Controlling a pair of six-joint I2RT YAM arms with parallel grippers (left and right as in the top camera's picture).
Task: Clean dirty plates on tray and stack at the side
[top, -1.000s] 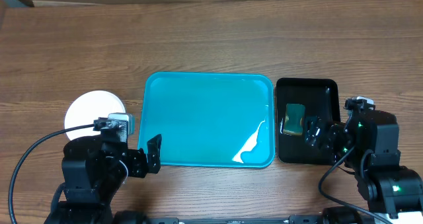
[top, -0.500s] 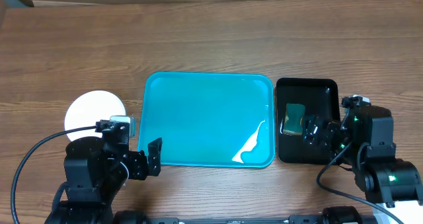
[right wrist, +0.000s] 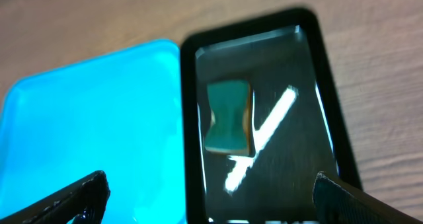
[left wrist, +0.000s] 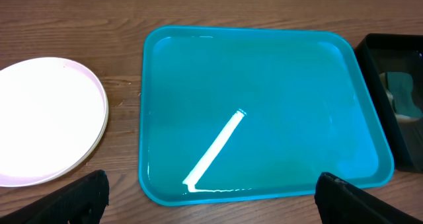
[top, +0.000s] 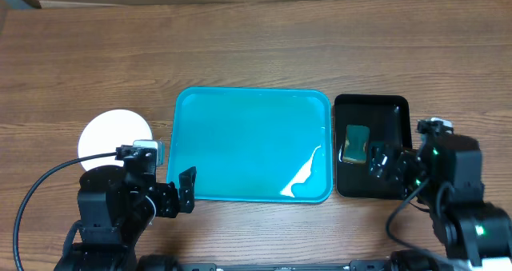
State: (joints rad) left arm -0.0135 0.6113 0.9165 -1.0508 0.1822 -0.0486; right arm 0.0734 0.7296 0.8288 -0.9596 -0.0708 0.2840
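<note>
The turquoise tray [top: 252,143] lies in the middle of the table with nothing on it; it also shows in the left wrist view [left wrist: 264,105] and the right wrist view [right wrist: 92,125]. The plates [top: 112,132] sit stacked on the table left of the tray, with a clean white one on top [left wrist: 46,118]. My left gripper [top: 182,189] is open and empty at the tray's front left corner [left wrist: 211,187]. My right gripper [top: 382,161] is open and empty over the black tray [right wrist: 210,184].
A smaller black tray [top: 392,123] stands right of the turquoise one and holds a green sponge [top: 356,143], also seen in the right wrist view [right wrist: 228,116]. Bare wooden table lies behind both trays.
The right arm shifted slightly back and forth near the black tray. The left arm, plates and trays have not moved.
</note>
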